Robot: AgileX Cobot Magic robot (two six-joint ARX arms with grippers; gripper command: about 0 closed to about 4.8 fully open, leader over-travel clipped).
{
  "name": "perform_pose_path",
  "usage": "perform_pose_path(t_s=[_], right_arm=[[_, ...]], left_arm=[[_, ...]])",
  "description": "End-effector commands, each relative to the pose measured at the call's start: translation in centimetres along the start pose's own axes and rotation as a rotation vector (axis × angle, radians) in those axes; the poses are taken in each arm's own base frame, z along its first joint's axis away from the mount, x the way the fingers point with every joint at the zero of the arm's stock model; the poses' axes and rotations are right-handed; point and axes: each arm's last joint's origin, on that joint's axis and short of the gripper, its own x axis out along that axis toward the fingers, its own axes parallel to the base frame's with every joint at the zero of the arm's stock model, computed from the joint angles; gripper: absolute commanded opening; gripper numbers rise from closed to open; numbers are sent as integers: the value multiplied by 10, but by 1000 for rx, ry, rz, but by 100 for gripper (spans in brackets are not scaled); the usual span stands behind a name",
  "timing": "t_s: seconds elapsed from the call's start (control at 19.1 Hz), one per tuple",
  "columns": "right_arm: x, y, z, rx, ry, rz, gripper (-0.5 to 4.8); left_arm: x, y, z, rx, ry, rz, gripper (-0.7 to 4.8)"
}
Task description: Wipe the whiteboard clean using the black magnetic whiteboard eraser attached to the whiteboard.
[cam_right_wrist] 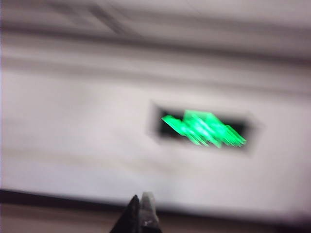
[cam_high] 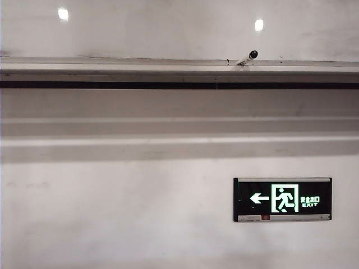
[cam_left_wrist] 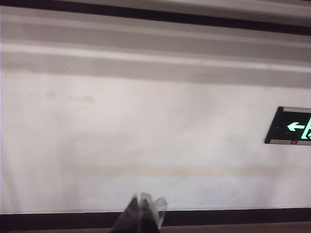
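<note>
Jaws: right gripper [cam_right_wrist: 141, 213] pressed together, empty, aimed at the wall; left gripper [cam_left_wrist: 144, 213] tips close together, holding nothing, facing the same matte white wall [cam_high: 112, 213]. Whiteboard [cam_high: 168, 28] glossy, mirrors two ceiling lights, sits along the top above its long pale metal ledge [cam_high: 140, 66]. Black exit sign [cam_high: 282, 199], green lit, low right on wall. Small marker [cam_high: 247, 58] lies tilted on ledge
</note>
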Motion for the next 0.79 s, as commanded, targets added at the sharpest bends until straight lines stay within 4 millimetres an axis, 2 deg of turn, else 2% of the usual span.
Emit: perform_pose_path(t_s=[0.05,0.21,0.37,0.79], right_arm=[[7,-7,-15,7,-14,-8,-5],[11,-15,-25,2,-81,-35,-5],[12,-16,-23,-2,-132,-66,-5],[12,-16,-23,-2,-131,-73,-5]], left_arm=[[0,0,1,-3,-12,-4,-5],[0,0,1,-3,-11,-3,-5],[0,0,1,-3,-11,-3,-5],[0,0,1,-3,-11,-3,-5]])
